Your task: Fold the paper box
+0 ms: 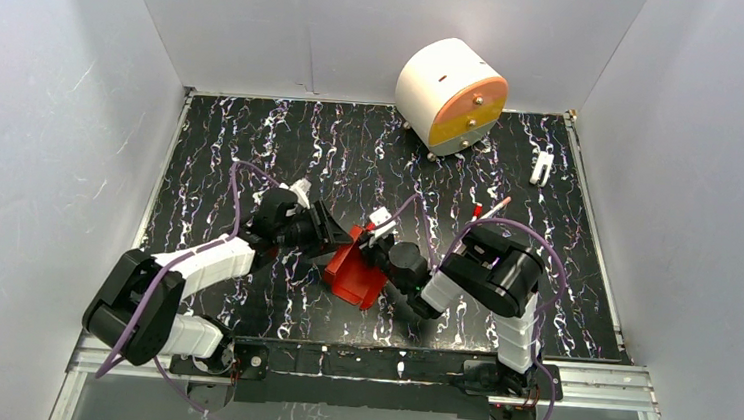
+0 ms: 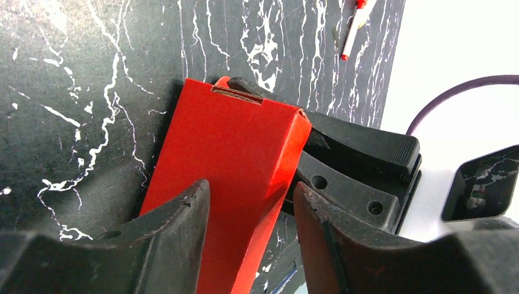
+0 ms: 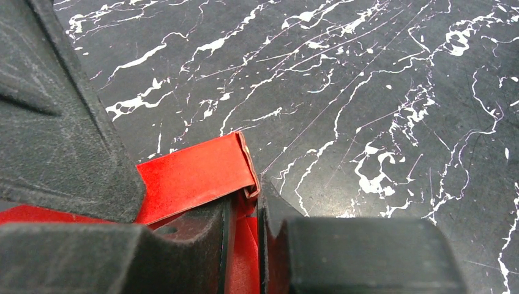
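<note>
paper box (image 1: 351, 277) mid-table, left end effector (image 1: 339, 238) left, right end effector (image 1: 373, 250) right

left arm (image 1: 205, 263): elbow folded out low on the left, white forearm reaching inward toward the other arm.
left wrist (image 1: 282, 225): level with the forearm, pointing right.
left gripper (image 2: 248, 196): jaws parted about halfway and open at the edge of the paper box (image 2: 238, 153), not gripping it, one dark finger (image 2: 177, 229) over its red face.
right arm (image 1: 503, 276): rises from its base to a bent elbow, forearm angling left and slightly toward the base.
right wrist (image 1: 406, 263): turned toward the left gripper.
right gripper (image 3: 245, 205): jaws nearly together, pinching a thin red edge of the box between its fingers (image 3: 287, 223).
gripper spacing: tips facing each other, just beside one another at the box.
</note>
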{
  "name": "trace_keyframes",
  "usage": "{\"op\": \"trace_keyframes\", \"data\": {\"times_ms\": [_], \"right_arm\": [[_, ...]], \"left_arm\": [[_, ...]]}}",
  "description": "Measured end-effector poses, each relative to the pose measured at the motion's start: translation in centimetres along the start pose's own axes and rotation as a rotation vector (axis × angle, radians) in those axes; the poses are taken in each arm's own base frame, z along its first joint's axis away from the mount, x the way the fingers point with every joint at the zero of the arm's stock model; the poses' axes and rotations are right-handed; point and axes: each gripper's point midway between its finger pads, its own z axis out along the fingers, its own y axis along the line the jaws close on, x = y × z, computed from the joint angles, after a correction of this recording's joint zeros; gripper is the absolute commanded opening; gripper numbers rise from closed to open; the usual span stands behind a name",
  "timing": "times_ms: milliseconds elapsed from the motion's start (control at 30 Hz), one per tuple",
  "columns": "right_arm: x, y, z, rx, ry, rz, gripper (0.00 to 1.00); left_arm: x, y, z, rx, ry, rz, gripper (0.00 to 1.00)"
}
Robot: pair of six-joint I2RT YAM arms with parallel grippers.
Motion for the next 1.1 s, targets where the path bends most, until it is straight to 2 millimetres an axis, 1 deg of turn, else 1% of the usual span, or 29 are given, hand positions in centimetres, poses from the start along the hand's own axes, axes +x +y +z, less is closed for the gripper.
{"op": "trace_keyframes", "data": {"times_ms": [100, 300, 467, 600, 667, 733, 833, 900, 967, 1100], "right_arm": [[0.0, 0.0, 0.0, -0.01, -0.002, -0.011, 0.3], [0.3, -0.1, -0.3, -0.011, 0.006, -0.026, 0.43], [1.2, -0.6, -1.0, 0.004, 0.03, -0.032, 0.54], [1.8, -1.0, -2.0, 0.015, 0.052, -0.025, 0.62], [1.4, -1.3, -2.8, 0.024, 0.056, -0.011, 0.68], [0.3, -1.5, -3.5, 0.034, 0.049, 0.001, 0.72], [-2.1, -2.0, -4.2, 0.063, 0.033, 0.046, 0.78], [-3.3, -2.3, -4.8, 0.083, 0.034, 0.081, 0.81], [-3.5, -2.5, -5.3, 0.099, 0.054, 0.117, 0.85], [-2.2, -2.8, -6.6, 0.133, 0.147, 0.178, 0.89]], "left_arm": [[-0.2, -0.3, 0.0, -0.001, 0.007, 0.016, 0.54], [-0.7, -0.7, 0.1, -0.011, 0.011, 0.043, 0.6], [-1.4, -0.9, -0.2, -0.04, -0.003, 0.081, 0.65], [-2.2, -1.1, -0.9, -0.076, -0.023, 0.132, 0.67], [-2.6, -1.3, -1.3, -0.093, -0.029, 0.16, 0.68], [-2.9, -1.5, -1.6, -0.113, -0.027, 0.193, 0.68], [-2.9, -1.7, -2.0, -0.154, -0.02, 0.254, 0.69], [-2.5, -1.9, -2.1, -0.174, -0.008, 0.297, 0.69], [-1.7, -2.1, -2.0, -0.192, 0.016, 0.343, 0.7], [-0.5, -1.9, -1.4, -0.234, 0.055, 0.411, 0.7]]}}
